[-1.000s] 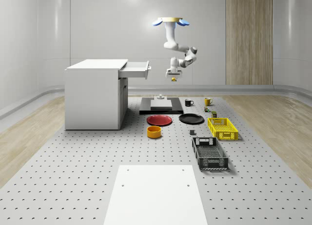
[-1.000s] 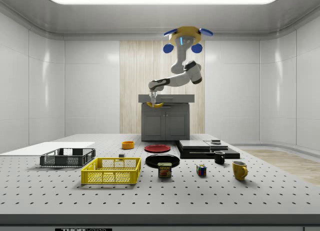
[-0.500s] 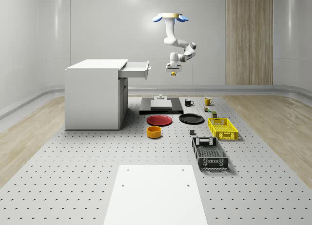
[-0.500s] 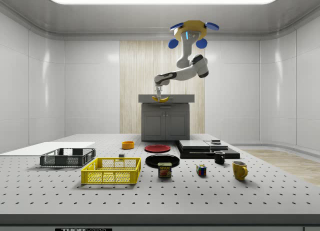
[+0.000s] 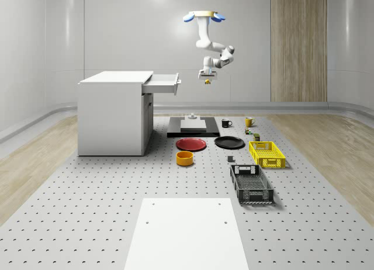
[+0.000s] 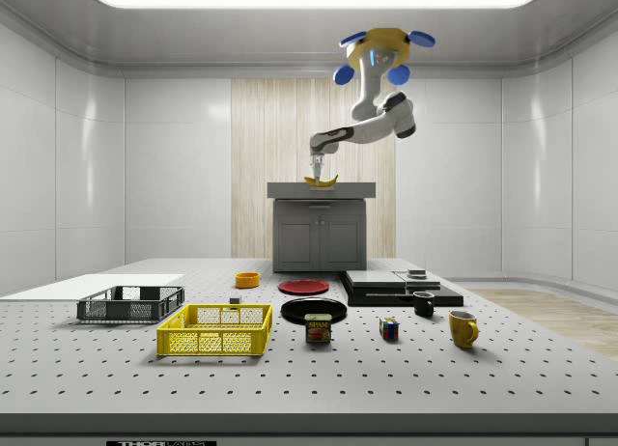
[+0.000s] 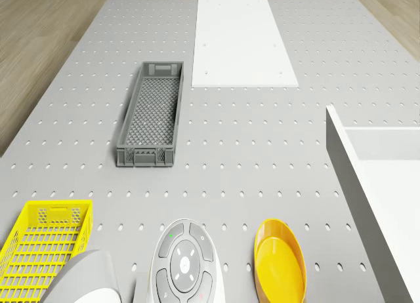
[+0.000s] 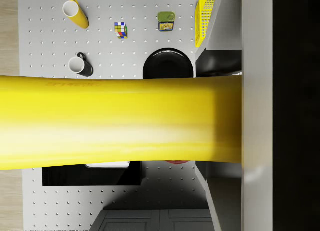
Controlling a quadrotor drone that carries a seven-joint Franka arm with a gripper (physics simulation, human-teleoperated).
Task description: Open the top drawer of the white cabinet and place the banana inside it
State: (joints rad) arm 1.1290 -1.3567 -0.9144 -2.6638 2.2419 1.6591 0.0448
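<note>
The gripper (image 5: 206,78) grasps the curved, smooth yellow banana (image 5: 207,81) in the air, just beside the pulled-out top drawer (image 5: 163,83) of the boxy white cabinet (image 5: 114,115); the drone (image 5: 204,16) hovers above; I judge the glossy peel could slip, or could strike the drawer's rim.

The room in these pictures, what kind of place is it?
Probably a simulated robotics test room: a perforated grey floor plate, plain white wall panels, a drone hovering beside the white cabinet, holding a banana.
</note>
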